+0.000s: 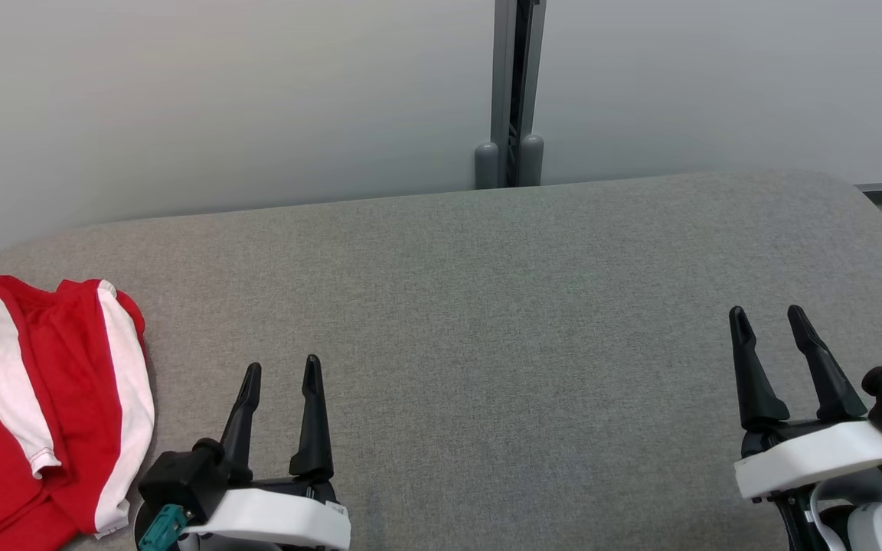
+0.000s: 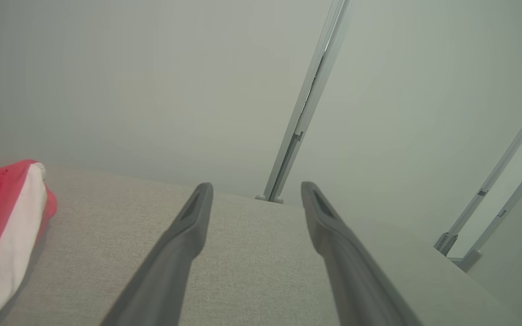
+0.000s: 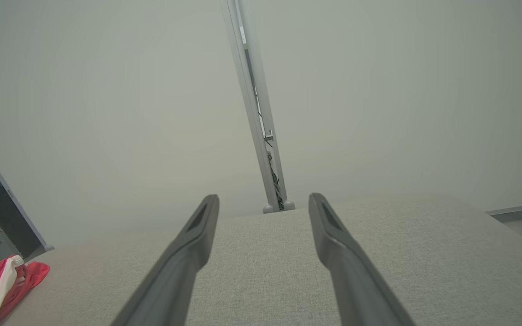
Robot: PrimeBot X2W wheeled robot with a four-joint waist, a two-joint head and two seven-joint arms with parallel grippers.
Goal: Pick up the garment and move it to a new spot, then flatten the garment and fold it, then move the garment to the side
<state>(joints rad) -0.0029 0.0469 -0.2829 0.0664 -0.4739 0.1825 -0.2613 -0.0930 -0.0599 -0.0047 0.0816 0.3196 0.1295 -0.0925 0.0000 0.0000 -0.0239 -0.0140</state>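
My left tool (image 1: 282, 366): jaws apart, nothing between them, well above the grey tabletop (image 1: 487, 306). My right tool (image 1: 767, 312): the same, jaws apart and empty, well off to my right.

The garment (image 1: 50, 405): red with white stripes, lying folded at the tabletop's far left. It is just beside my left tool and well apart from the right one. Part of it runs off the head view's left and bottom edges.

Handling, as I judge it: thin fabric, light and limp. It will sag and drag rather than hold a shape. Nothing to break, but it may slip if I pinch a single layer. The best hold looks like the near white-striped edge or a hem, taking all layers, with one tool at each corner for spreading.

Writing: white block characters at the garment's lower left, cut off by the frame, unreadable. No brand mark visible.
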